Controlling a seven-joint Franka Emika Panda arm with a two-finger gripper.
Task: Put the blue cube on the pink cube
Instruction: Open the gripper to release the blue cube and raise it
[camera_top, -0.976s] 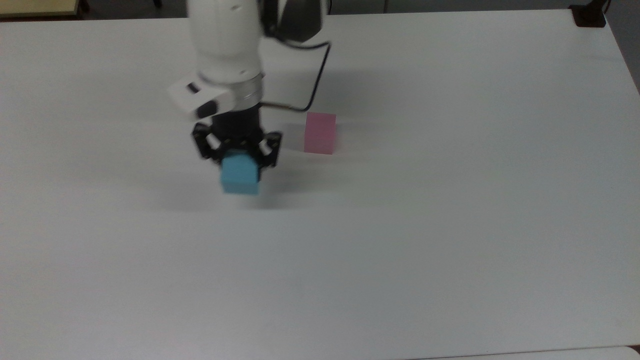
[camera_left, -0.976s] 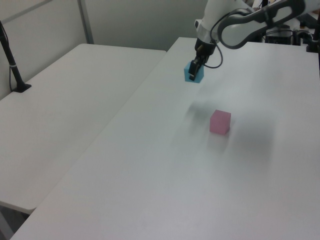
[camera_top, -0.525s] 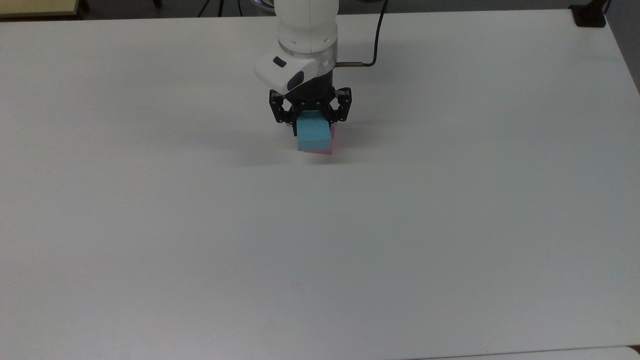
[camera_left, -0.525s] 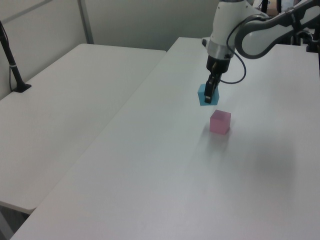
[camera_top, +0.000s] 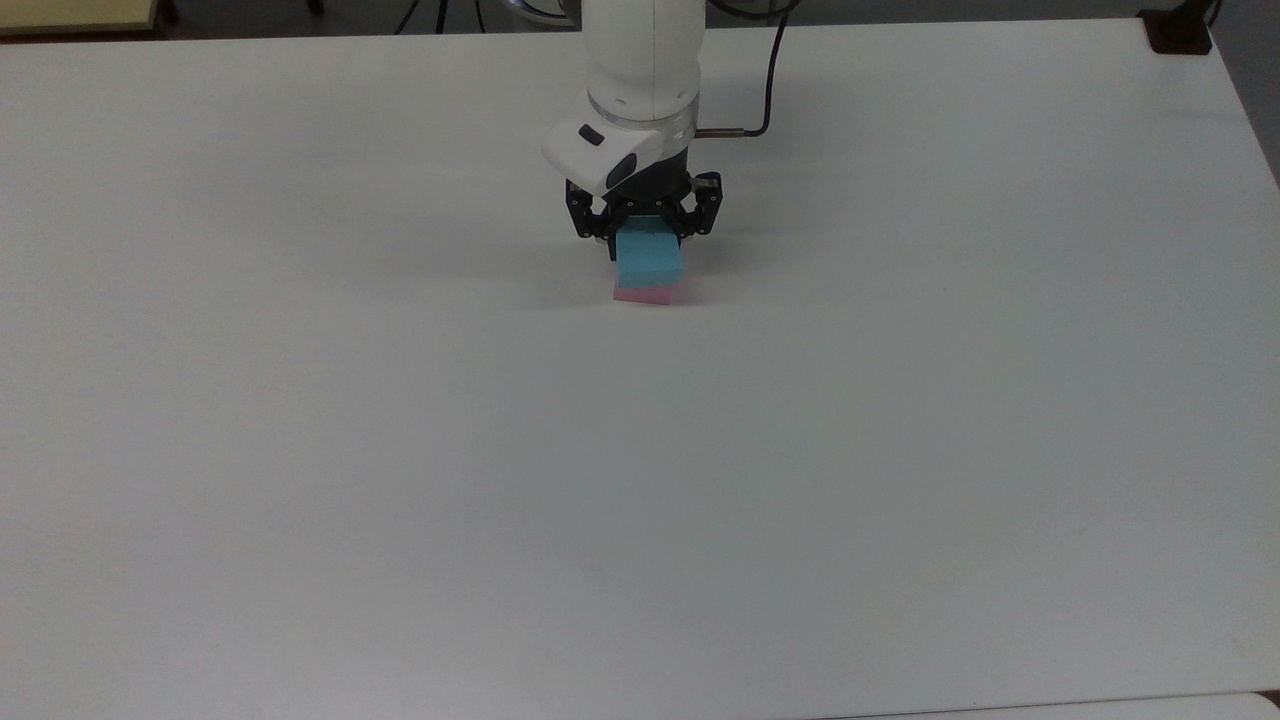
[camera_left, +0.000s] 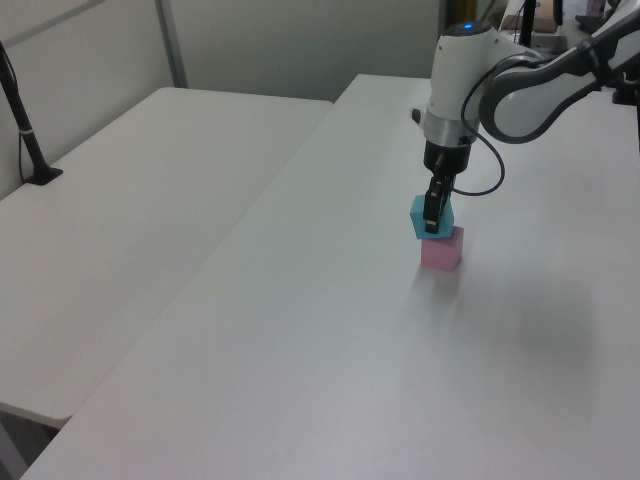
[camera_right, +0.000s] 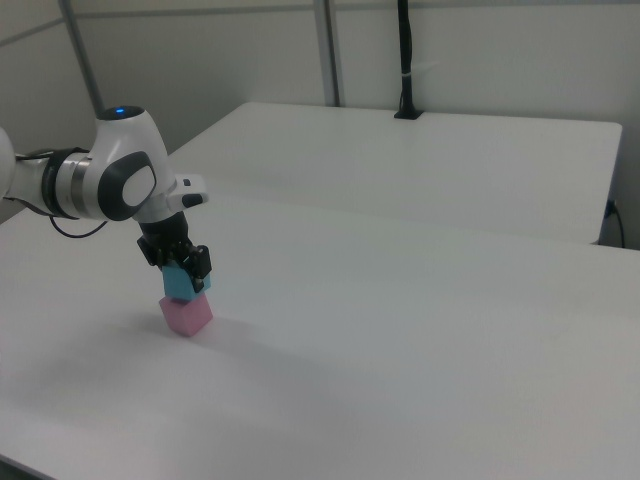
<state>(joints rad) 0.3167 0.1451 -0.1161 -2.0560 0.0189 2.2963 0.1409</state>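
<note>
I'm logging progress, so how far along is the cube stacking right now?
Pickup and carry look done: the claw grips the blue cube, which sits directly over the pink cube on the table. Whether they touch yet is unclear. Left: let go and lift the claw away.

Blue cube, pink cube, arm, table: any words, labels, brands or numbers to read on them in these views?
None. The blue cube and pink cube have plain faces, the gripper and the white arm carry no readable marking, and the table is bare white.
</note>
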